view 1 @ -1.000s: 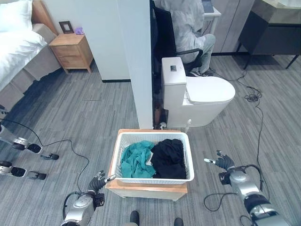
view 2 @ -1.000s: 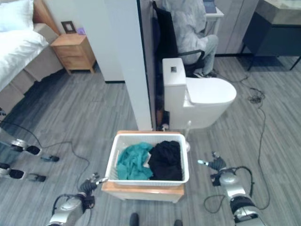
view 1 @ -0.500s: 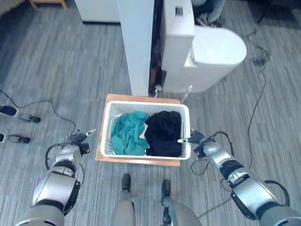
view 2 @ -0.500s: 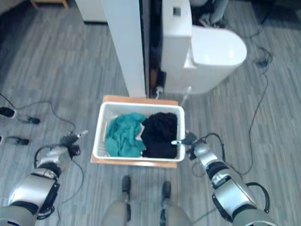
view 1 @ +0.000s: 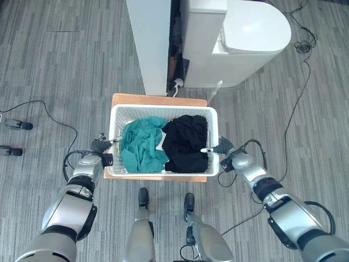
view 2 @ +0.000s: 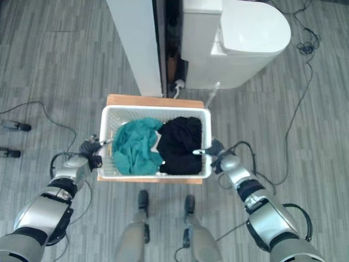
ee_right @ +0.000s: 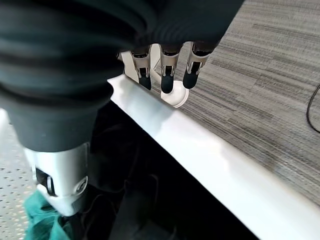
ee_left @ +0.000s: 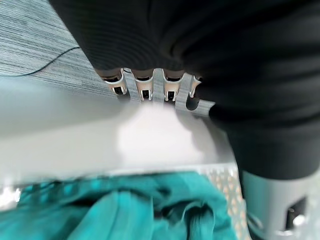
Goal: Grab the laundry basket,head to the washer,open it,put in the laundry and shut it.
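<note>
There's a white laundry basket (view 1: 214, 143) w/ teal (view 1: 140, 146) & black clothes (view 1: 187, 143) on a low wooden stand (view 1: 158, 100). Left robot hand (view 1: 100, 146) & right robot hand (view 1: 222, 147) are each open over a side rim, thumbs inside.

A low wooden stand (view 1: 158, 100) is seen on the grey floor (view 1: 65, 65); a white laundry basket (view 1: 163, 112) is carried on it, covering it nearly edge to edge; a white toilet (view 1: 256, 33) stands on the floor beyond its far edge.
</note>
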Available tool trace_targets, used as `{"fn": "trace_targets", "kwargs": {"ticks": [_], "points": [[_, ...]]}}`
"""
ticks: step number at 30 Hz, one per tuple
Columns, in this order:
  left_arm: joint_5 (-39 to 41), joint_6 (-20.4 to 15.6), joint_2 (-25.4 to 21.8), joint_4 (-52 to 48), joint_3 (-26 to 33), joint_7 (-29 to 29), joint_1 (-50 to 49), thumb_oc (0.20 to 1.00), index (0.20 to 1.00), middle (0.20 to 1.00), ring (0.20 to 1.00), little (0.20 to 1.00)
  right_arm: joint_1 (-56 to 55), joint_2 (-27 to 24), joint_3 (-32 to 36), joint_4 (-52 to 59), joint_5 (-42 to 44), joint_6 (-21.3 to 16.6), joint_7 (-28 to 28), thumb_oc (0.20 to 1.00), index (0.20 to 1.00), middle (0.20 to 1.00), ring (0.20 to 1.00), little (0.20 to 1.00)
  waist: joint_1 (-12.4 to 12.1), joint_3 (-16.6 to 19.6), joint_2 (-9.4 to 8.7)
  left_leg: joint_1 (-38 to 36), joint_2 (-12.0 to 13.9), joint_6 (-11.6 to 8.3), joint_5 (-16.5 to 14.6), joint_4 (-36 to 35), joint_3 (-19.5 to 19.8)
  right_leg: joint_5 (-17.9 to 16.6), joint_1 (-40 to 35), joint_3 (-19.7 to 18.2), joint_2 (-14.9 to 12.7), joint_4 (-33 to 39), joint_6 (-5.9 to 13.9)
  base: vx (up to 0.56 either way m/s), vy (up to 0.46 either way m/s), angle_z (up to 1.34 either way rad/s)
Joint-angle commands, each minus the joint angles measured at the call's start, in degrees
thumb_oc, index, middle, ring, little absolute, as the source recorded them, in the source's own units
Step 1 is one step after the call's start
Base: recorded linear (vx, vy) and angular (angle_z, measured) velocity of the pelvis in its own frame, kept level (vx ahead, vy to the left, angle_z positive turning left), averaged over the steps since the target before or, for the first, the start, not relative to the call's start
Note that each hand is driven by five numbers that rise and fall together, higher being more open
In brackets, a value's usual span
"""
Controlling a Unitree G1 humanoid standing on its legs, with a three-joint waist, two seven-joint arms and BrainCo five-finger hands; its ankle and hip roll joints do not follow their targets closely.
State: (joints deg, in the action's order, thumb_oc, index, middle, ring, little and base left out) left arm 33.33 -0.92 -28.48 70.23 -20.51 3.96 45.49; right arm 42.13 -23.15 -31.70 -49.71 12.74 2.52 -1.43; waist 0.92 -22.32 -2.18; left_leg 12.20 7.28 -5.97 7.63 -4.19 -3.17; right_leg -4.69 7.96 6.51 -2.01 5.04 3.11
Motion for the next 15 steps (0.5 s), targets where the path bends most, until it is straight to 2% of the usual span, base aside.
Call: {"fn": "trace_targets", "kwargs": {"ticks": [1,4,9,15], "points": [[-7.69,-1.15,1.21,5.58,-3.83,-1.02,5.36,1.0,1.0,1.0,1.0,1.0,0.77,-1.95,-1.16,2.13,1.39,-2.67,-0.87,1.0,1.0,1.0,1.0,1.0,-0.14,1.16,-0.81,4.24,0.71,-0.09,-4.0,8.09,0.09,0.91,6.95,-1.12,-5.99,-7.71,4.49,0.01,0.043,-0.11],[-16.06,-0.19,0.94,8.89,-7.42,-1.91,7.89,1.0,1.0,1.0,1.0,1.0,1.58,-2.53,-1.0,2.73,1.15,-2.82,-0.63,1.0,1.0,1.0,1.0,1.0,0.38,0.72,-0.66,4.04,0.67,-0.03,-3.91,7.75,-0.38,0.68,7.23,-1.31,-6.15,-7.71,4.65,0.0,0.037,-0.12],[-23.52,0.8,1.04,12.91,-10.19,-1.54,10.7,1.0,1.0,1.0,1.0,1.0,3.42,-2.64,-0.85,2.22,-0.21,-2.53,-0.67,1.0,1.0,1.0,1.0,1.0,1.18,0.43,-0.8,3.88,0.62,0.16,-3.9,7.23,-0.93,0.33,7.55,-1.75,-6.13,-7.44,4.83,0.01,0.028,-0.05],[-24.77,1.28,0.72,15.66,-9.73,-1.04,11.43,1.0,1.0,1.0,1.0,1.0,4.97,-2.04,-0.41,0.28,0.05,-2.17,-0.57,1.0,1.0,1.0,1.0,1.0,1.52,0.03,-1.56,3.59,0.68,0.51,-4.34,7.35,-1.45,0.01,7.76,-2.55,-5.82,-6.93,4.88,0.02,0.02,-0.11]]}}
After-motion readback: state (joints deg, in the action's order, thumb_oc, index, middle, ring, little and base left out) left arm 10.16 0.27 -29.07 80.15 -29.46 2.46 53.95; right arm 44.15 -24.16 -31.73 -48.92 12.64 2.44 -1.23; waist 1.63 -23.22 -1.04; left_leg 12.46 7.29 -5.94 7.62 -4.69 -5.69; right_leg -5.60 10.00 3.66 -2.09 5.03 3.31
